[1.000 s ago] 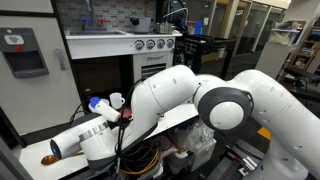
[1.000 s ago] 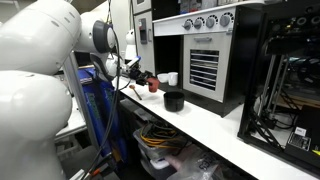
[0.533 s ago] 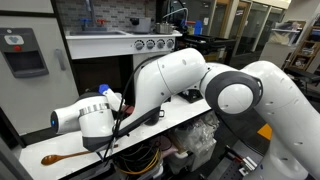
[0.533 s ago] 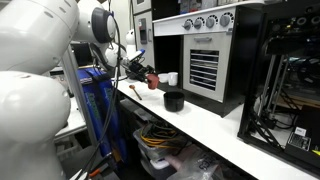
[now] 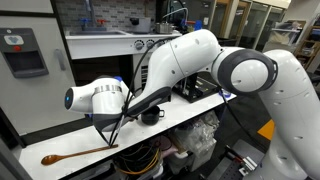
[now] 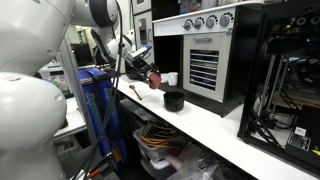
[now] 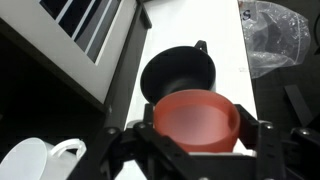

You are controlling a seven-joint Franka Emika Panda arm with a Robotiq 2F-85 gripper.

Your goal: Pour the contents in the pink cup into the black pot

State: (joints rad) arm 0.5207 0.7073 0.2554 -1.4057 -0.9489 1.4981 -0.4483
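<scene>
My gripper [image 7: 196, 128] is shut on the pink cup [image 7: 195, 112], one finger on each side of it. In the wrist view the cup hangs tilted above the white tabletop. The black pot [image 7: 180, 72] sits just beyond it, low and round with a short handle at its far side, and looks dark inside. In an exterior view the gripper [image 6: 147, 76] holds the pink cup [image 6: 154, 83] in the air, a short way from the black pot [image 6: 174, 100]. In the second exterior view my arm hides the cup, and the black pot [image 5: 152, 116] shows under the arm.
A white mug [image 7: 40, 160] stands beside the toy oven [image 6: 205, 55], near the gripper. A wooden spoon [image 5: 75, 155] lies near the table's end. A crumpled plastic bag [image 7: 275, 40] and cables lie below the table's edge [image 6: 200, 130].
My arm has risen and swung along the table towards the black pot, carrying the pink cup. The gripper has stayed shut on the cup.
</scene>
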